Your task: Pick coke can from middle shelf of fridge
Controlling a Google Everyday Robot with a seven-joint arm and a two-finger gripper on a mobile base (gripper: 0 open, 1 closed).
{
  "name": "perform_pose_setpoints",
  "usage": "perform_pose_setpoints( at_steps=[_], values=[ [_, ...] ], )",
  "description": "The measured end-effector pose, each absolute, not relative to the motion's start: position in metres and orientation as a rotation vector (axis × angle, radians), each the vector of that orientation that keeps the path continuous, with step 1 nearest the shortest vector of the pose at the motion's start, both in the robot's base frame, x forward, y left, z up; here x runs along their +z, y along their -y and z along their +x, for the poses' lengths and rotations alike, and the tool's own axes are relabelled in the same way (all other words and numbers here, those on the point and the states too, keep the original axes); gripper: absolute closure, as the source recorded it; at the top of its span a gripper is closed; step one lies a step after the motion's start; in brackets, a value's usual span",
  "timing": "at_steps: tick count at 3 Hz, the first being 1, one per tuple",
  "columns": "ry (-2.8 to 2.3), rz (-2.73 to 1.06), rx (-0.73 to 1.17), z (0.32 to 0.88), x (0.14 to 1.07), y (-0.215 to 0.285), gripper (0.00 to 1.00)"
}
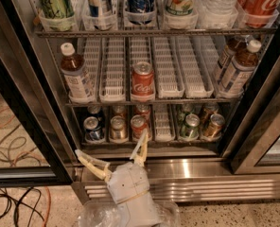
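The coke can (143,82), red with white script and a silver top, stands upright at the front of a white slotted lane tray on the middle shelf (178,100) of the fridge (201,174). My gripper (110,148) is open, low in front of the fridge's ribbed steel base. One finger (141,148) points up at the bottom rack, below the coke can. The other finger (90,163) splays to the left. The gripper holds nothing and is well below the can.
Brown tea bottles stand at the middle shelf's left (76,77) and right (239,70) ends. Small cans (116,126) crowd the bottom rack. Tall cans (100,4) and red Coca-Cola cans (263,1) fill the top rack. Black door frames (21,103) flank the opening. Cables (7,136) lie on the floor at the left.
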State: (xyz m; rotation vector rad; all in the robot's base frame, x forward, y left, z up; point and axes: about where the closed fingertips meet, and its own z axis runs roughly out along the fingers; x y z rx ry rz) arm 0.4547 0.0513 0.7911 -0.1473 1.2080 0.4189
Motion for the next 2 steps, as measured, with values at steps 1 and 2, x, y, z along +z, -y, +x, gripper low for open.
perform_pose_setpoints(
  at_steps=[1, 2],
  values=[
    [-1.199, -0.083, 0.381, 0.461, 0.795, -0.029, 0.0],
    [-1.174, -0.064, 0.341, 0.46, 0.806, -0.009, 0.0]
  ],
)
